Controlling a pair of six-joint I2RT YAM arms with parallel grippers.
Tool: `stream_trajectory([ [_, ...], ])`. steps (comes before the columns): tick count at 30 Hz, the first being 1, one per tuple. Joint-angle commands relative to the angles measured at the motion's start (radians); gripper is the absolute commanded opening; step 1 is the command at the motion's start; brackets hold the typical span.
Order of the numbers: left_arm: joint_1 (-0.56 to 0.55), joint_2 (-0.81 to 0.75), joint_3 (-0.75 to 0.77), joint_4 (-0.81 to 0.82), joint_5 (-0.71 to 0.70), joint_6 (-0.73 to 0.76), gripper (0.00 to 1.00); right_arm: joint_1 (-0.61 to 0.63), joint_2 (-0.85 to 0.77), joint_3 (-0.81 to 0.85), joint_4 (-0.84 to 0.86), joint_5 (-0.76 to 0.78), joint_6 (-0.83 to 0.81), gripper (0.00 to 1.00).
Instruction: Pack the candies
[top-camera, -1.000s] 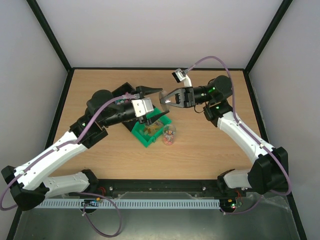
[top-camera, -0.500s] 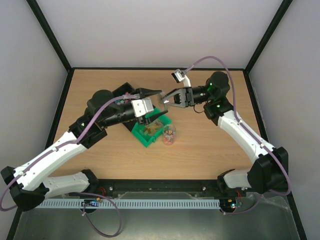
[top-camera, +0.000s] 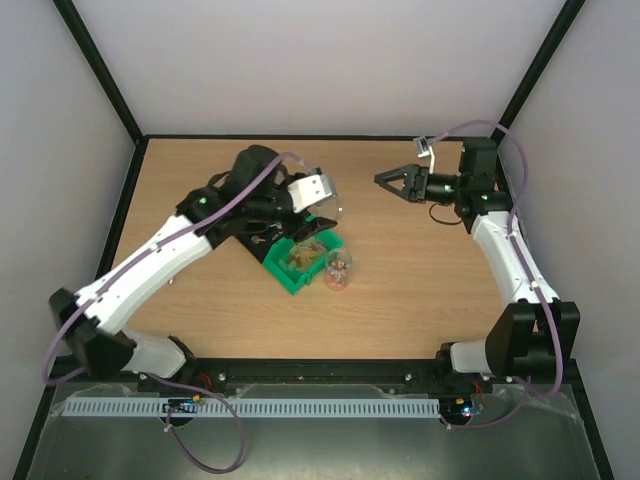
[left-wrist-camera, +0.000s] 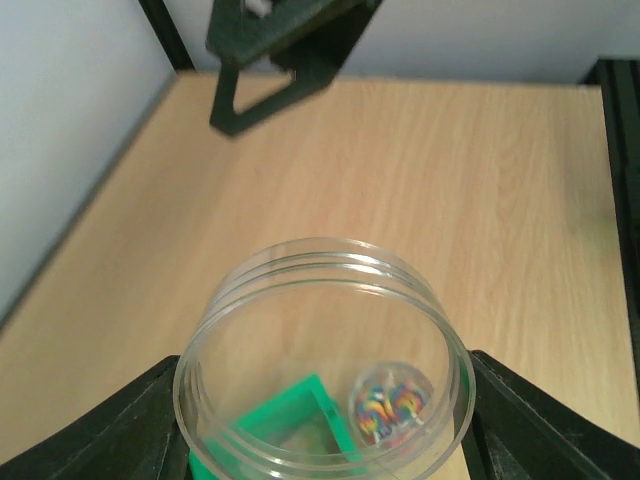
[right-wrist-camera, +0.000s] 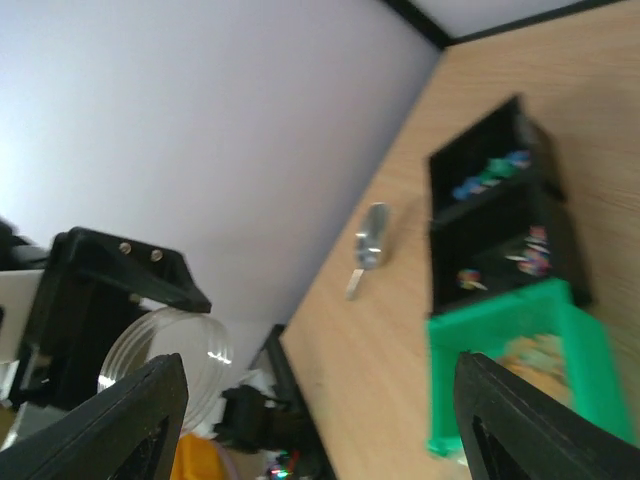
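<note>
My left gripper (left-wrist-camera: 320, 425) is shut on the clear round lid (left-wrist-camera: 322, 300), one finger on each side of its rim. It holds the lid (top-camera: 331, 205) in the air above the green bin (top-camera: 297, 265). Through the lid I see a small clear jar (left-wrist-camera: 392, 405) of striped candies (left-wrist-camera: 385, 415). That jar (top-camera: 339, 270) stands right of the green bin. My right gripper (top-camera: 386, 180) hangs open and empty to the right of the lid, apart from it. More candies (right-wrist-camera: 525, 255) lie in the black bins (right-wrist-camera: 495, 200).
In the right wrist view a metal scoop (right-wrist-camera: 370, 250) lies on the wood beyond the black bins. The left arm covers most of the black bins in the top view. A black frame and pale walls border the table (top-camera: 420, 290).
The right gripper has opened, let go of the lid and pulled back to the right. The left gripper has closed on the lid and now carries it alone, with the arm drawn up.
</note>
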Motion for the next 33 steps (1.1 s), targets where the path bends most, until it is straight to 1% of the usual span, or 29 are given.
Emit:
stream_trajectory([
  [1, 0.002, 0.144, 0.109, -0.295, -0.007, -0.014, 0.58, -0.037, 0.014, -0.012, -0.408, 0.152, -0.368, 0.76],
  [5, -0.011, 0.264, 0.193, -0.407, -0.040, -0.017, 0.57, -0.037, -0.010, -0.115, -0.443, 0.233, -0.461, 0.83],
  [7, -0.022, 0.313, 0.211, -0.442, -0.055, -0.025, 0.57, -0.038, -0.017, -0.150, -0.458, 0.247, -0.497, 0.87],
  [8, -0.032, 0.338, 0.218, -0.461, -0.067, -0.031, 0.57, -0.037, -0.021, -0.164, -0.465, 0.251, -0.515, 0.91],
  [10, -0.050, 0.383, 0.230, -0.490, -0.081, -0.040, 0.57, -0.037, -0.028, -0.199, -0.478, 0.262, -0.551, 0.94],
  [13, -0.081, 0.460, 0.251, -0.531, -0.113, -0.047, 0.57, -0.037, -0.047, -0.265, -0.458, 0.256, -0.573, 0.95],
  [19, -0.109, 0.559, 0.322, -0.566, -0.159, -0.072, 0.57, -0.035, -0.050, -0.375, -0.378, 0.258, -0.574, 0.96],
  [23, -0.122, 0.601, 0.380, -0.604, -0.186, -0.073, 0.57, -0.035, -0.036, -0.393, -0.366, 0.257, -0.583, 0.96],
  [33, -0.151, 0.658, 0.432, -0.660, -0.257, -0.072, 0.57, -0.036, -0.025, -0.398, -0.352, 0.251, -0.581, 0.96],
])
